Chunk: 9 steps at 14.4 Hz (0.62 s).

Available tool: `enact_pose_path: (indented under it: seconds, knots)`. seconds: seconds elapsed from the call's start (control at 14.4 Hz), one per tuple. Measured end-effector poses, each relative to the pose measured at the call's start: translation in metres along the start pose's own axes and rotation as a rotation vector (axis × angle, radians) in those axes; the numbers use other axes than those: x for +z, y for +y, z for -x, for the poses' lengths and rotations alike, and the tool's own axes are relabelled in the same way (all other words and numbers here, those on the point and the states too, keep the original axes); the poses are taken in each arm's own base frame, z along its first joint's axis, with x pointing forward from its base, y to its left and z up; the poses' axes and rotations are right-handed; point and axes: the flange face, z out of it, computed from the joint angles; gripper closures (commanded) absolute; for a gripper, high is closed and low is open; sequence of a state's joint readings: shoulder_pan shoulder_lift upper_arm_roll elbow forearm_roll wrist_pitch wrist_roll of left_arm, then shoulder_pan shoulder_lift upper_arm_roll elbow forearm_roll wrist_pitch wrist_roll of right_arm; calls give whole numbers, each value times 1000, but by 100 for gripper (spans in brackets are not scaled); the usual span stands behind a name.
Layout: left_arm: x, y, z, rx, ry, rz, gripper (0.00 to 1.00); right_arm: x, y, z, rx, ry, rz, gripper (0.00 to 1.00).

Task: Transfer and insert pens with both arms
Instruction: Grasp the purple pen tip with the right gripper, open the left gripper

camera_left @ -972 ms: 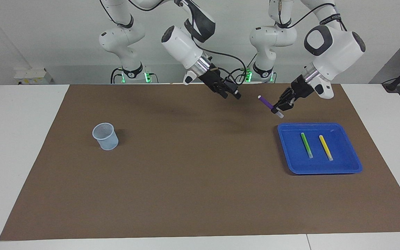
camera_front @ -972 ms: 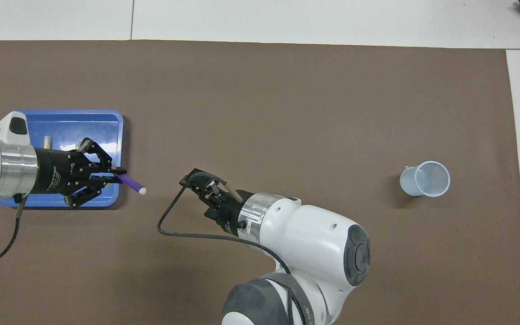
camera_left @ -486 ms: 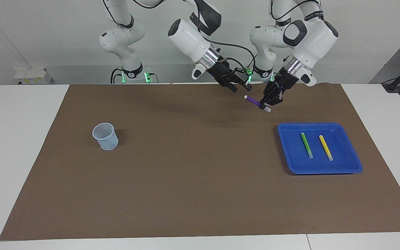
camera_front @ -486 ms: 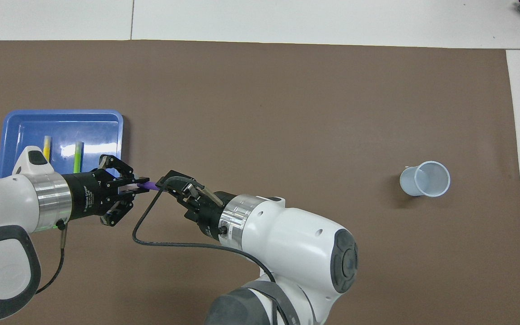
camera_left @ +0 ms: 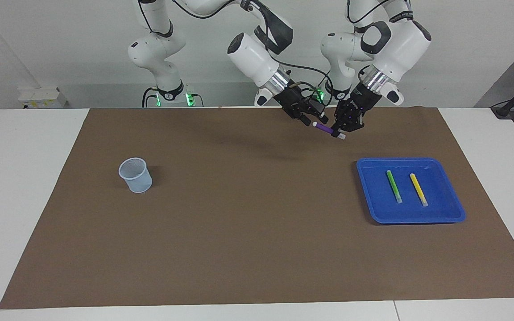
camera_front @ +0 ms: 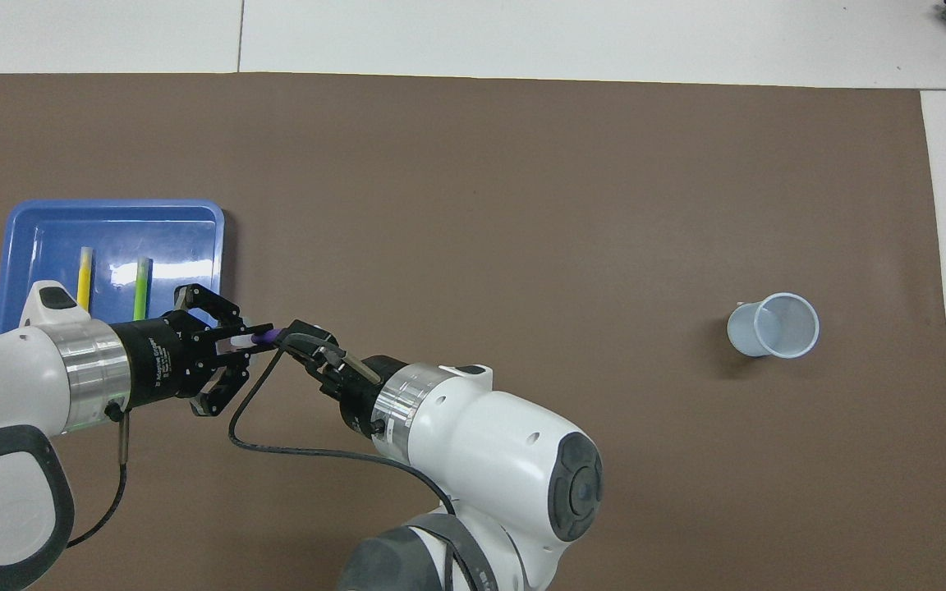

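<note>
My left gripper (camera_left: 339, 131) is shut on the purple pen (camera_left: 325, 129) near its pale cap end and holds it up over the brown mat (camera_left: 248, 214). My right gripper (camera_left: 315, 121) meets it there, open, with the pen's free tip between its fingers. In the overhead view the purple pen (camera_front: 264, 335) bridges the left gripper (camera_front: 239, 338) and the right gripper (camera_front: 292, 338). The green pen (camera_left: 393, 186) and the yellow pen (camera_left: 418, 189) lie side by side in the blue tray (camera_left: 373, 209).
A pale mesh cup (camera_left: 136, 174) stands upright on the mat toward the right arm's end of the table. The blue tray (camera_front: 112, 205) sits toward the left arm's end. White tabletop borders the mat on three sides.
The left gripper carried the purple pen away from the tray toward the middle and up. The right gripper moved in to meet it, and its fingers now flank the pen's free end.
</note>
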<state>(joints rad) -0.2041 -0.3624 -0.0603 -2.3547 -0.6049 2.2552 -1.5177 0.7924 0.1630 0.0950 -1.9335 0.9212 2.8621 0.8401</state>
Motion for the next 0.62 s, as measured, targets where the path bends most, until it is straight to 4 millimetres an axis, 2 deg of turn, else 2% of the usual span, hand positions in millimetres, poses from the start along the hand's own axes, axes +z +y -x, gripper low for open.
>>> enact_pose_path:
  seconds: [0.28, 0.35, 0.49, 0.62]
  knots:
    - [4, -7, 2, 1, 6, -4, 100, -7, -14, -9, 6, 11, -30, 15]
    - [3, -7, 2, 1, 6, -2, 100, -6, -13, -12, 9, 14, -29, 17]
    - [2, -8, 3, 2, 5, 0, 100, -1, -10, -15, 13, 16, -19, 28]
    - [2, -8, 3, 2, 5, 1, 100, 3, -7, -16, 14, 17, -13, 33]
